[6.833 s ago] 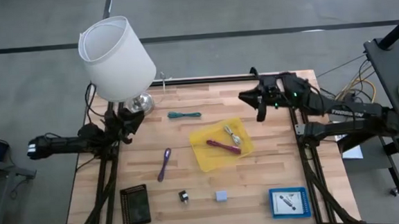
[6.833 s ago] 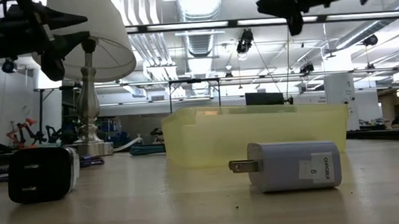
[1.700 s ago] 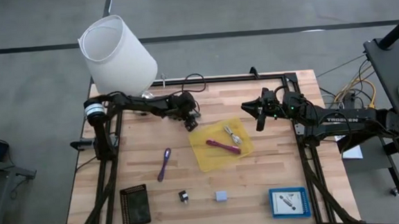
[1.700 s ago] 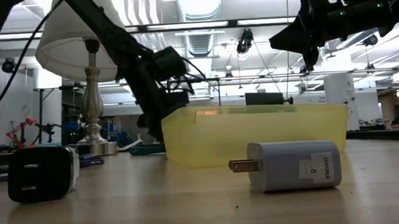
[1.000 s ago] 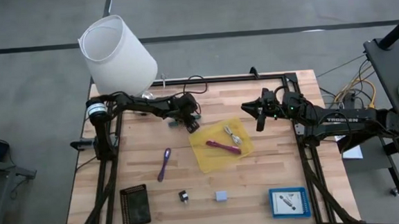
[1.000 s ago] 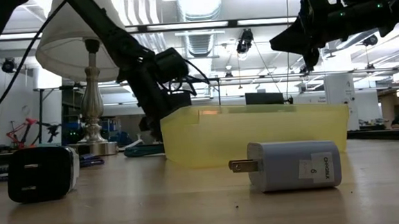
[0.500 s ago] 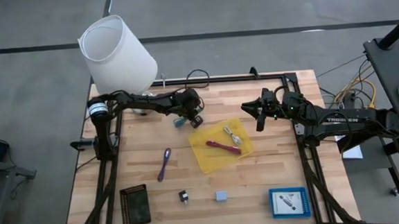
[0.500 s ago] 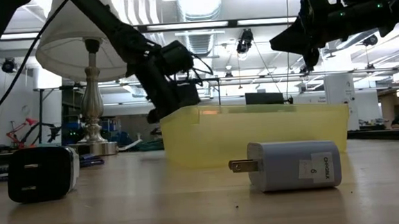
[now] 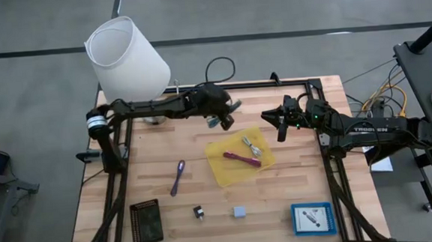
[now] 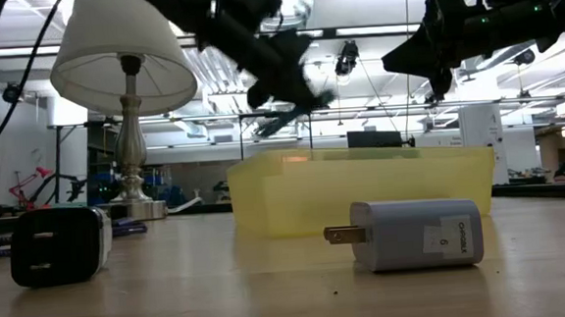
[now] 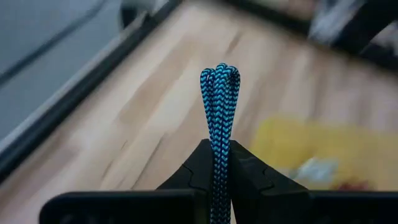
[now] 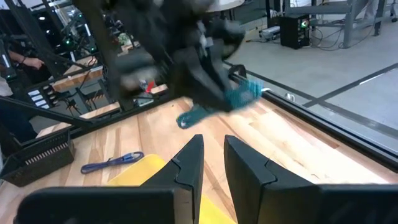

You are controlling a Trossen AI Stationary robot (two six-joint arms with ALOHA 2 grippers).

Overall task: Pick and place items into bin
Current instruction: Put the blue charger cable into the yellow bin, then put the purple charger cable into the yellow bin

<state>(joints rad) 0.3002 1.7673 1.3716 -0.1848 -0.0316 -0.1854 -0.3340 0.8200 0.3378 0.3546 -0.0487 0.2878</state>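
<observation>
My left gripper (image 9: 223, 120) is shut on a bundled teal cord (image 11: 219, 112) in the air, just beyond the far left corner of the yellow bin (image 9: 227, 173). The bin holds a magenta cord (image 9: 241, 158) and a bundled white-grey cord. A purple cord (image 9: 177, 177), a small black piece (image 9: 198, 211) and a grey-blue cube (image 9: 239, 211) lie on the table. My right gripper (image 9: 280, 126) hangs nearly shut and empty above the table, right of the bin. My left gripper pinches the teal cord bundle between its two fingers, several strands together. The folded loop end (image 11: 219, 78) sticks out past the fingertips. The cord is lifted clear of the table; its other end (image 12: 186, 118) sticks out on the gripper's other side.
A white lamp (image 9: 126, 63) stands at the far left corner. A black tray (image 9: 146, 221) lies at the near left and a blue box (image 9: 313, 219) at the near right. In the low view the cube (image 10: 415, 234) lies in front of the bin (image 10: 363, 188).
My left gripper has risen from table height and gone toward the table's right edge, to the bin's far left corner, carrying the teal cord clear of the table. My right gripper has come down.
</observation>
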